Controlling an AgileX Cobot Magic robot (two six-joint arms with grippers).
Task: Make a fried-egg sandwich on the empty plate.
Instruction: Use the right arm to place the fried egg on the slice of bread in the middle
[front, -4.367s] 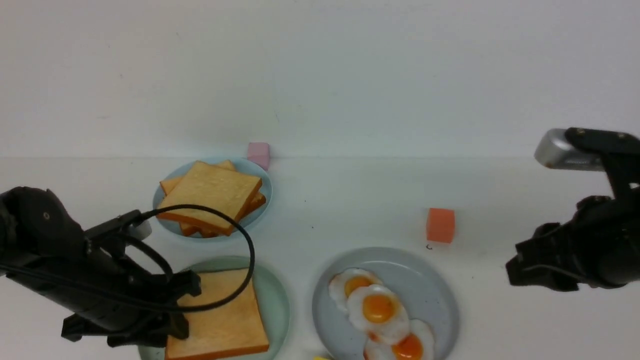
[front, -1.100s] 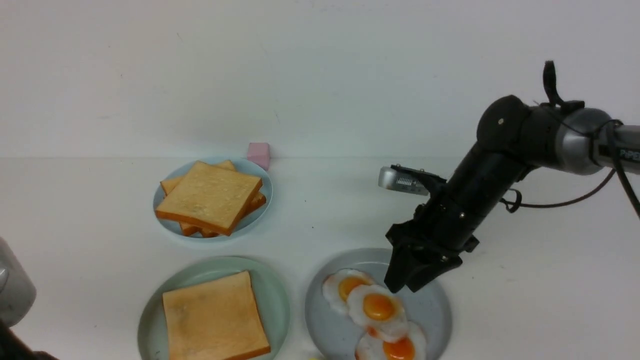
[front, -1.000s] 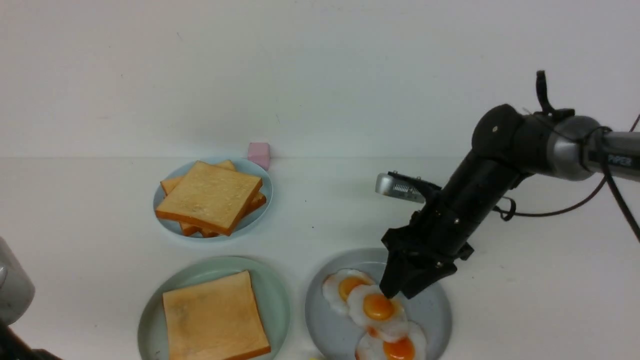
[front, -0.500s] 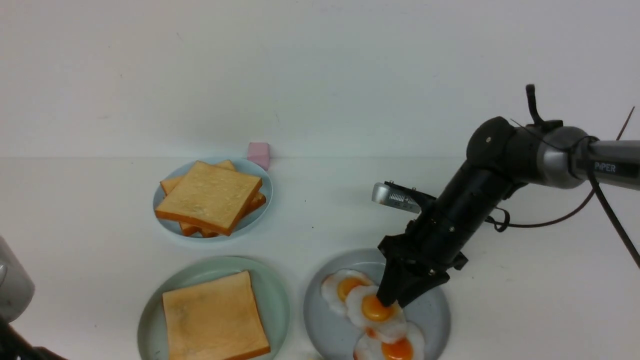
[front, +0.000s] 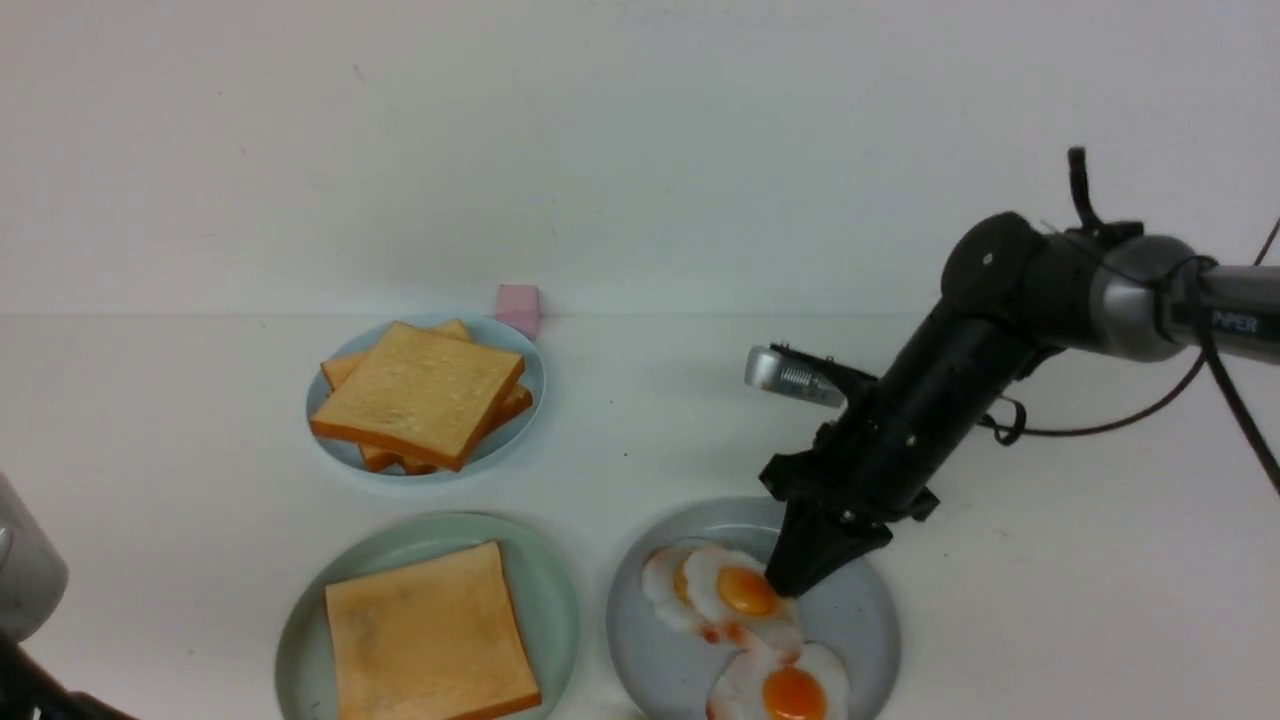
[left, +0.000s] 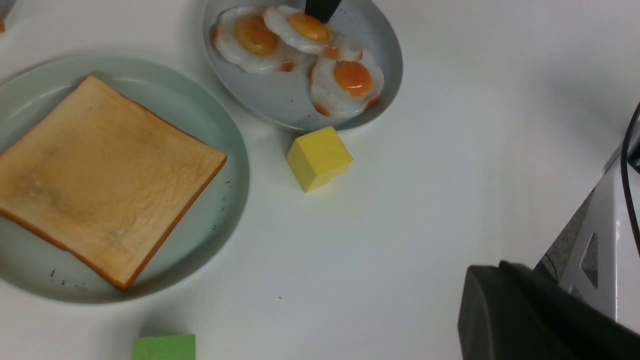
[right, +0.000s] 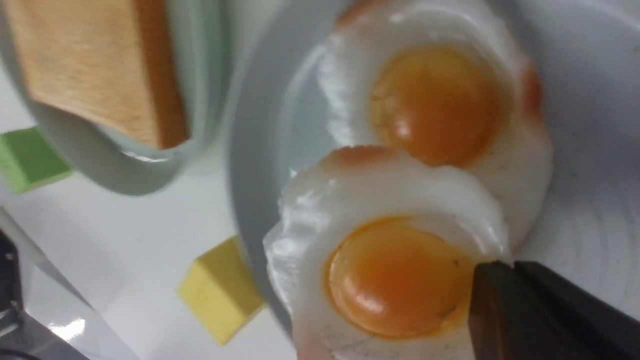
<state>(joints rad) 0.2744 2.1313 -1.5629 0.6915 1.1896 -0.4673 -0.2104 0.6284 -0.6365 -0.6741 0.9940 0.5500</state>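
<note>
The pale mint-green plate (front: 548, 590) at the near left holds one toast slice (front: 430, 635); both also show in the left wrist view, the plate (left: 222, 130) and the toast (left: 100, 170). Three fried eggs lie on the grey plate (front: 860, 620). My right gripper (front: 790, 580) is shut on the white edge of the middle fried egg (front: 735, 590) and holds it tilted over the left egg. The right wrist view shows the gripper (right: 500, 267) pinching that egg (right: 395, 280) next to its yolk. My left gripper (left: 487, 267) is shut and empty, drawn back near the table's front edge.
A stack of toast (front: 420, 395) sits on a light-blue plate (front: 528, 400) at the back left, with a pink block (front: 517, 305) behind it. A yellow block (left: 319, 157) stands by the grey plate's near rim. A green block (left: 164, 347) lies near the mint plate.
My right gripper came down onto the middle egg, shut on its edge and raised it, shifting it over the left egg. My left arm has withdrawn from the mint plate.
</note>
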